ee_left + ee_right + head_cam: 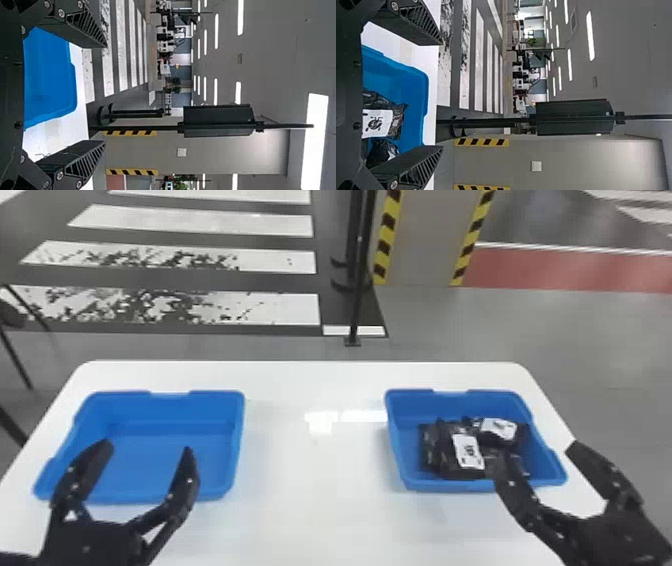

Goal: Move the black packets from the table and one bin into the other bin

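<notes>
Standing wide apart, fingers of left gripper (146, 447) are seen against left blue bin (170, 408). Right gripper (539, 454) also held spread, inner finger overlapping right blue bin (407, 410) in head view. White-labelled black packets (442, 450) heaped in that bin, mostly left of right gripper's fingertips. White table (320, 470) spanned between grippers.

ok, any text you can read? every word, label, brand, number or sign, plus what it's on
White label on the nearer black packet: dark marks, too blurred to read.
Second white label on the farther black packet: too small to read.
Pillar: yellow-black stripes, no words I can make out.
</notes>
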Motion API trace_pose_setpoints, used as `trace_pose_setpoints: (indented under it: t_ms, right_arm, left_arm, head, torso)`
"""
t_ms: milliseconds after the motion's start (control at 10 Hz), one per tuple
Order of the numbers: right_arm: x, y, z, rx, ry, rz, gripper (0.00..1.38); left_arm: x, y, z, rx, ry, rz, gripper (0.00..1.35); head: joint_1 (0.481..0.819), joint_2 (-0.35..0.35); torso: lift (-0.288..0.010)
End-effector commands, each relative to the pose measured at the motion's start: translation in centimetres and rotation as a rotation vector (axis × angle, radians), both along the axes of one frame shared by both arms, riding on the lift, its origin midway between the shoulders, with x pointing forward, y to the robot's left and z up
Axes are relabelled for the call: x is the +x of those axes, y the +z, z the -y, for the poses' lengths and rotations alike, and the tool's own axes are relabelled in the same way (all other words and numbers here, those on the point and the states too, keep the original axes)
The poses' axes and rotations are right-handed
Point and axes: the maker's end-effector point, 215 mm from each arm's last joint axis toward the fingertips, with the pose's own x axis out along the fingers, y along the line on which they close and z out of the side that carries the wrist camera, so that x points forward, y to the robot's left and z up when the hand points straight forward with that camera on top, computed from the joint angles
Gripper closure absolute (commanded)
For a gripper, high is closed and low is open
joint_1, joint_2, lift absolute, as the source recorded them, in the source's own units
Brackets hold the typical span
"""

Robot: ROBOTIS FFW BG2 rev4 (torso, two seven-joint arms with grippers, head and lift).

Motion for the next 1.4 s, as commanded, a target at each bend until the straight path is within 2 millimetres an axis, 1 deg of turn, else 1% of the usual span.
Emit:
trace_pose_setpoints:
  t_ms: [0, 200, 900, 1000, 1300]
  right_arm:
    - [0.1, 0.0, -0.3, 0.006, 0.006, 0.0, 0.09]
    - [0.1, 0.1, -0.5, 0.016, 0.01, 0.003, 0.09]
    - [0.2, 0.7, -0.5, 0.029, 0.013, 0.021, 0.09]
    - [0.2, 0.7, -0.8, 0.031, 0.02, 0.023, 0.09]
    - [0.2, 0.9, -0.9, 0.036, 0.021, 0.035, 0.09]
  left_arm:
    - [-0.1, 0.1, -0.1, -0.002, 0.002, 0.003, 0.18]
    - [-0.2, 0.1, -0.7, -0.001, 0.016, 0.006, 0.18]
    - [-0.2, 1.0, -0.3, -0.014, 0.007, 0.032, 0.18]
    - [-0.2, 1.1, -0.2, -0.015, 0.007, 0.035, 0.18]
    - [-0.2, 1.4, -0.2, -0.017, 0.008, 0.045, 0.18]
  head:
    - [0.695, -0.095]
    - [0.695, -0.084]
    - [0.695, -0.081]
    - [0.695, -0.081]
    - [0.695, -0.077]
  torso:
    - [-0.11]
    - [-0.11]
    - [-0.11]
    - [-0.11]
    - [-0.11]
